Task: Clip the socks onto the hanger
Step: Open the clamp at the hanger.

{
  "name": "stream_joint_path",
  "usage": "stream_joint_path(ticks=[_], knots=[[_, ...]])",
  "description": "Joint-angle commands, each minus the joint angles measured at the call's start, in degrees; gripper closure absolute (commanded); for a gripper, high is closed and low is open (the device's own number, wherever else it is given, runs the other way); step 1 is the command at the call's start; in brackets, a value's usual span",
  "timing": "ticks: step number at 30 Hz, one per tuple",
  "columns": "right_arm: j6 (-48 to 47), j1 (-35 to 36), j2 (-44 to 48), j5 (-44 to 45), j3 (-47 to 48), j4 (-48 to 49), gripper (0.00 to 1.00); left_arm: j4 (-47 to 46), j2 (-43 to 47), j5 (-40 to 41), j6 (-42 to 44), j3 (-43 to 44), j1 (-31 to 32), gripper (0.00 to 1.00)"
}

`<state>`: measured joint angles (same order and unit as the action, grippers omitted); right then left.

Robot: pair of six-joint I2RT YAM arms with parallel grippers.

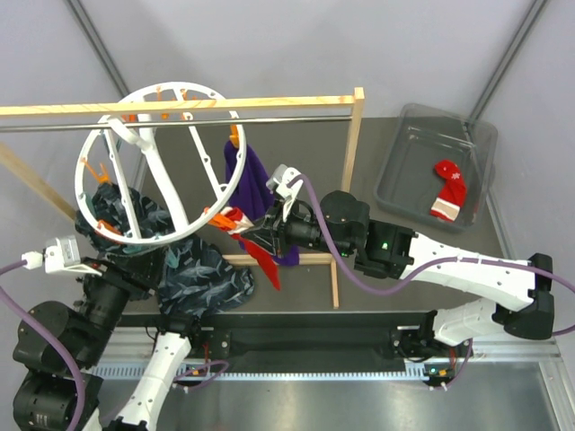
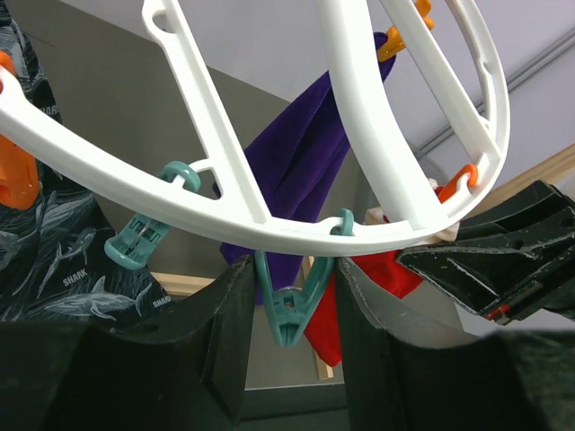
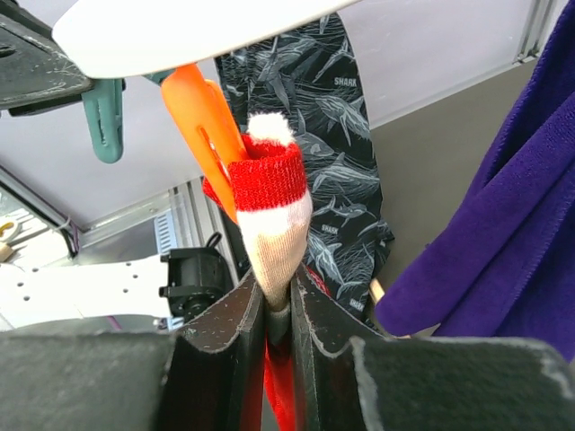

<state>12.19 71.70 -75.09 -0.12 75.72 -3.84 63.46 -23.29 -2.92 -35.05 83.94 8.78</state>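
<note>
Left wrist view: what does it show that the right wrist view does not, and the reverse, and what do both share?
The left wrist view shows the left gripper up close, its fingers on either side of a teal clip under the hanger; whether they press it is unclear. It also shows the cross bars. The right wrist view shows up close the right gripper shut on the red sock, its cuff beside an orange clip. Both show the two grippers, the red sock, the hanger's rim, the purple cloth and the shark-print fabric.
</note>
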Motion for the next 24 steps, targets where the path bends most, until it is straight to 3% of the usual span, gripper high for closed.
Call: stream_joint_path(ticks=[1,7,9,11,12,17,21,24], knots=[[0.8,-0.7,0.7,-1.3,1.4,3.5,0.87,-1.2,-1.7,4.2,0.3,0.4,-0.2,0.56],[1.0,-0.7,0.1,-1.6,1.8,3.4,0.87,-1.2,-1.9,4.7,0.8,0.1,-0.2,0.65],[1.0,-0.7,0.2,-1.6,1.9,3.4,0.87,-1.3,-2.5,4.7,0.9,0.1,-0.2,0.81],[1.1,-0.6,0.2,-1.4,1.9,3.2,0.86,-1.1,-2.7,4.7,0.7,0.3,-0.2,0.89],[1.0,-0.7,0.3,-0.9,2.0,3.0,0.83,-1.1,-2.9,4.7,0.5,0.2,-0.1,1.0],[0.9,-0.7,-0.2,-0.7,2.5,1.6,0.73,-1.0,-2.4,5.0,0.0,-1.0,-0.2,1.0],[0.8,-0.7,-0.1,-0.3,3.0,-0.8,0.47,-1.3,-1.8,5.1,-0.2,-1.4,-0.2,1.0],[0.2,-0.7,0.3,-1.2,3.1,-2.1,0.36,-1.5,-1.8,4.9,-0.5,-1.7,-0.2,1.0]])
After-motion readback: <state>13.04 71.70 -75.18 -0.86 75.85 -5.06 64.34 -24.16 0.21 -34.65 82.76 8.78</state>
